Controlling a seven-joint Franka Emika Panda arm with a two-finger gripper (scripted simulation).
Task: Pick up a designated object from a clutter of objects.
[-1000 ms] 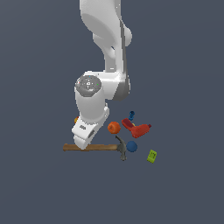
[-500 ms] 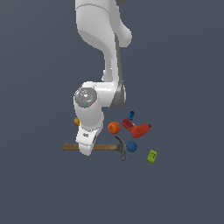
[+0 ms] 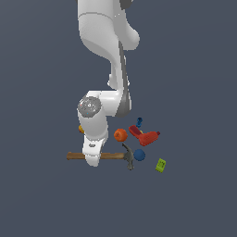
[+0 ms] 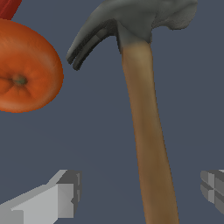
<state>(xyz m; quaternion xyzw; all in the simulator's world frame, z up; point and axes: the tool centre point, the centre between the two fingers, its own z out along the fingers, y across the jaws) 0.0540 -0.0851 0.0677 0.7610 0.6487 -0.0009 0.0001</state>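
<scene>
Right now I have the tool (image 4: 140,190) hanging low over the claw hammer (image 3: 104,156), its fingers (image 4: 61,194) spread wide and holding nothing. On the wrist view the brown handle runs straight through the gap, one finger on each side and neither touching it, so the closing line crosses the long axis squarely. On the exterior view the hammer lies flat on the bench (image 3: 41,194), handle stretching toward that view's left, grey head beside the blue ball (image 3: 140,155). An orange ball (image 4: 24,70) sits near the head, clear of the handle. I judge that closing here would catch the shaft about mid-length.
</scene>
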